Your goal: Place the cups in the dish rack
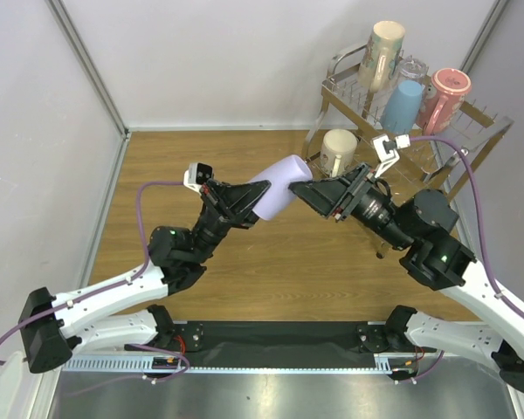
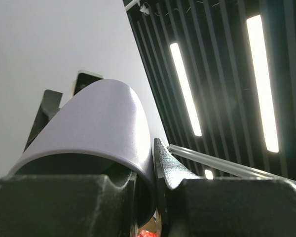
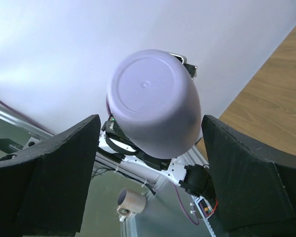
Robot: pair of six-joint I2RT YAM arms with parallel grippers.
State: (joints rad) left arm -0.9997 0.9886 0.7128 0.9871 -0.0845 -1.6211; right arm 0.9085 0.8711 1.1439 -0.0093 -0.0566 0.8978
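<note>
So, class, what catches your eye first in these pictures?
A lavender tumbler hangs in mid-air above the table's middle, its rim pinched by the left tool, while the right tool gapes open around its base. At the far right, the chrome dish rack already holds several cups.

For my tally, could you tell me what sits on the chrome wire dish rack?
Beige mug, clear glass, light-blue tumbler, pink mug and, lower, an off-white mug. The right arm covers part of the lower shelf.
</note>
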